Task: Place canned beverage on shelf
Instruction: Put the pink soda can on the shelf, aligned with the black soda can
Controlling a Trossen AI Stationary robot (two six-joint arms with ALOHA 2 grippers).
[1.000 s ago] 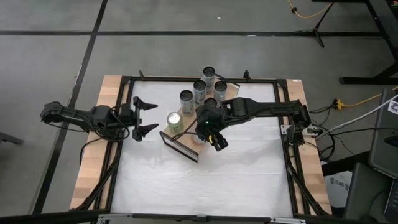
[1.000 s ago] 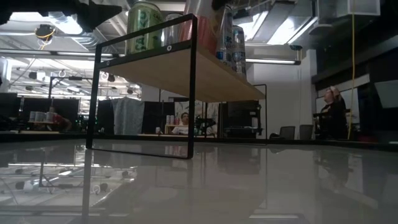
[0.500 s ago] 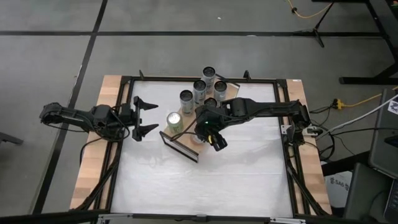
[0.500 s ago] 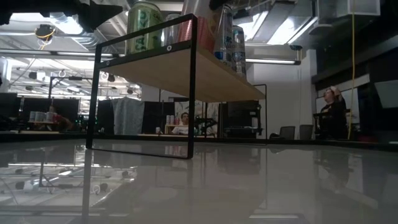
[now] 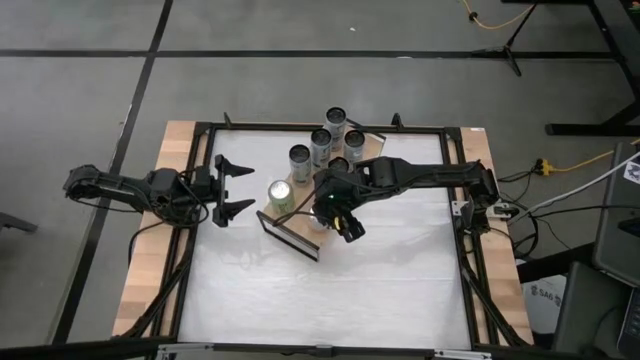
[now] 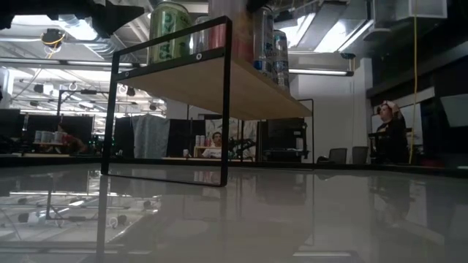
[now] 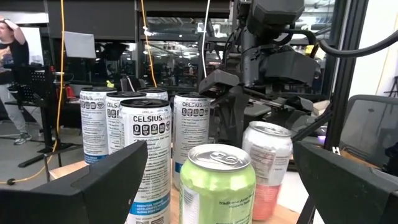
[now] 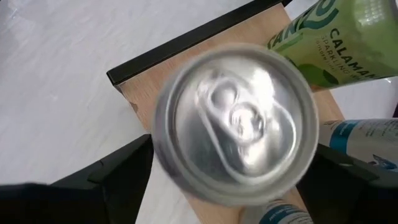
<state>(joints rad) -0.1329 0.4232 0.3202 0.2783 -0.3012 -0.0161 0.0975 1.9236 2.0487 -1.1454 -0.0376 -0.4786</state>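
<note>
The shelf (image 5: 285, 224), a light-wood board on a black frame, stands slantwise on the white table. A green can (image 5: 280, 193) and several white cans (image 5: 321, 146) stand on it. My right gripper (image 5: 322, 214) hangs over the shelf's near end, pointing down, open around a pink can (image 7: 267, 163) whose silver top (image 8: 239, 121) fills the right wrist view. The pink can is upright beside the green can (image 7: 217, 186). My left gripper (image 5: 232, 188) is open and empty, level, left of the shelf and facing the cans. My right gripper is open around the pink can near its top rim (image 8: 163, 146), one finger (image 8: 118, 177) on each side, coming from above and pointing down. The can is upright at the shelf's near end (image 8: 155, 99). I cannot tell whether its base rests on the board.
The shelf's black frame end (image 5: 288, 238) stands at its near end, toward the table's middle. Bare white table (image 5: 330, 300) lies near of the shelf. Black rails (image 5: 470, 290) edge the table. People show in the room beyond the table (image 6: 391, 131).
In the low view the pink can has stayed at the shelf's near end. Both arms look still in the high view.
</note>
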